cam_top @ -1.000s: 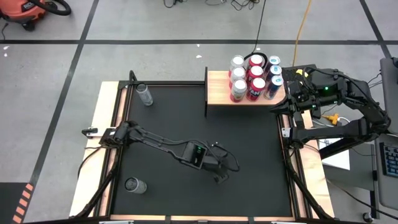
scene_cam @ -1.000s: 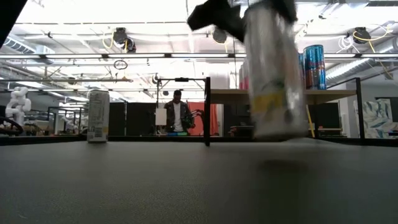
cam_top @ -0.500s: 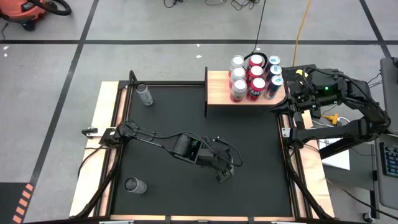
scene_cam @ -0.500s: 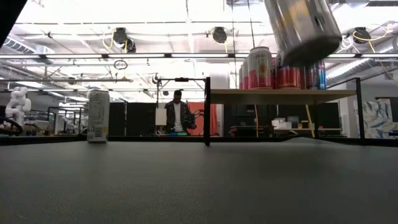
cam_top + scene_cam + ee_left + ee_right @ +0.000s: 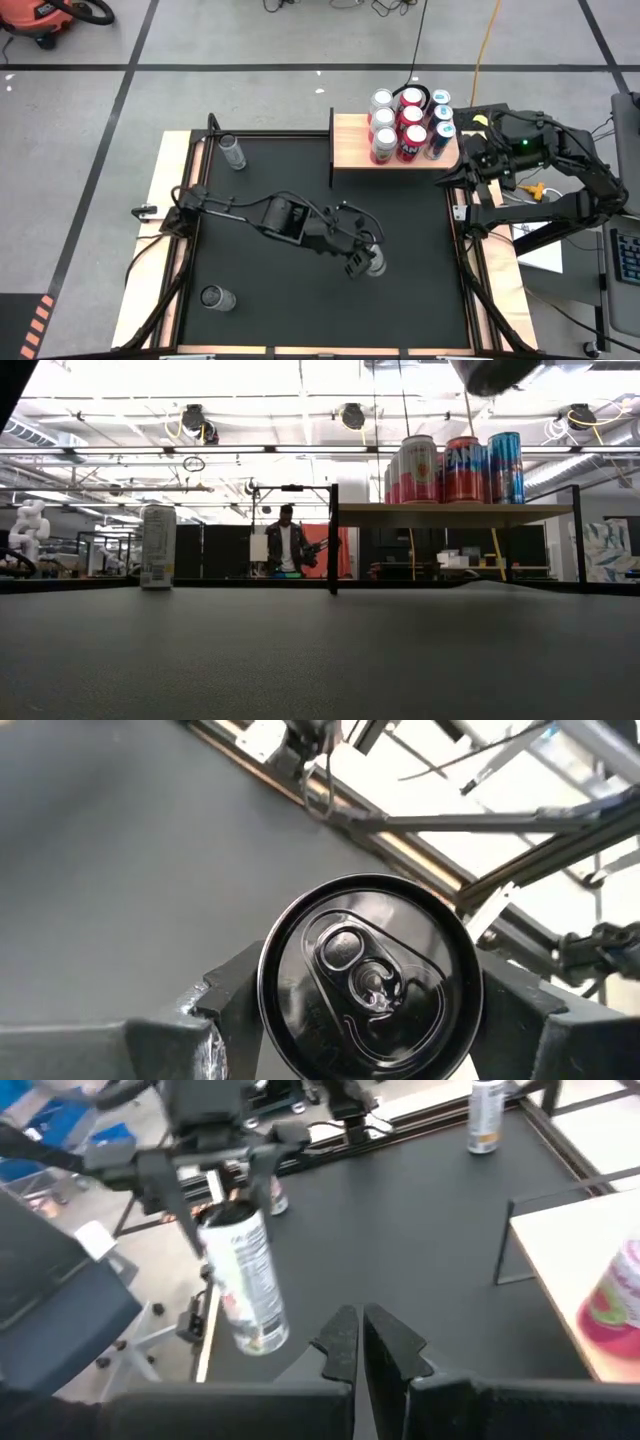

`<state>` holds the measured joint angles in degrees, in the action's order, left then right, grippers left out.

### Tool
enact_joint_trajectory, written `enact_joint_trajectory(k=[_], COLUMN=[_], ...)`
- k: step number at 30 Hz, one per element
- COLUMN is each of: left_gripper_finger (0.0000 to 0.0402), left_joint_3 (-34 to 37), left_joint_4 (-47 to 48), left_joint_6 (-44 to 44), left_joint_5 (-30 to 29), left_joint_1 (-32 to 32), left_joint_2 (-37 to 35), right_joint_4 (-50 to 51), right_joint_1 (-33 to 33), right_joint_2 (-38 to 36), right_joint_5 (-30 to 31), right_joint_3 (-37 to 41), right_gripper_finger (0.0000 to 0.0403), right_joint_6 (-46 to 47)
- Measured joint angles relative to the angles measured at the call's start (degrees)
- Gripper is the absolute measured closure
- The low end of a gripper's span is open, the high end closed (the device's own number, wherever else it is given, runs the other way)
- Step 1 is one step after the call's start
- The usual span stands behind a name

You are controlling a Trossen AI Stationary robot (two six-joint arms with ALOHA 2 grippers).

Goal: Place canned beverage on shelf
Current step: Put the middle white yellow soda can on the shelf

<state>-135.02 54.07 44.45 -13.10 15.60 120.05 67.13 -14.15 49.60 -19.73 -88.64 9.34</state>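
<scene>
Canned beverage (image 5: pixel 373 262), a silver can with a dark top, hangs in the air over the middle-right of the black surface (image 5: pixel 260 200), clamped at its sides by the left claw (image 5: pixel 362 264), whose fingers (image 5: pixel 170 1030) stand part-open around the can's body. From table height only the can's base shows, higher than the shelf board. The step in hand looks like the carry. The shelf (image 5: pixel 350 148) sits at the far right corner, its right part taken by a cluster of cans (image 5: pixel 408 125), its left part bare wood. Next, the can should travel toward that bare wood, stay upright, clear the standing cans, then be set down and released. The right claw (image 5: pixel 361 1342) waits pinched shut beside the shelf. Two more cans stand on the surface's left side.
</scene>
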Motion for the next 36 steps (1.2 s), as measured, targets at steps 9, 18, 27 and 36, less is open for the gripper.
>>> enact_joint_trajectory(k=[9,18,27,36], left_gripper_finger=[0.0149,0.0149,0.0149,0.0149], left_joint_3=[0.00,0.00,0.02,0.02], left_joint_4=[-1.95,-4.99,-8.75,-8.37], left_joint_6=[-3.32,-10.11,-18.15,-21.85], left_joint_5=[-0.50,-0.63,1.12,9.43], left_joint_1=[-1.03,-2.34,-5.50,-11.34], left_joint_2=[-3.94,-6.67,-8.82,-10.88], right_joint_4=[-0.04,-0.26,-9.54,-21.66], right_joint_1=[0.02,0.02,0.07,1.19], right_joint_2=[-0.04,0.22,2.51,9.69], right_joint_5=[-5.98,-9.07,-9.48,-11.48], right_joint_3=[0.00,0.00,0.00,0.00], right_gripper_finger=[0.0403,0.0314,0.0140,0.0101], right_joint_6=[-0.57,-3.61,-0.92,2.19])
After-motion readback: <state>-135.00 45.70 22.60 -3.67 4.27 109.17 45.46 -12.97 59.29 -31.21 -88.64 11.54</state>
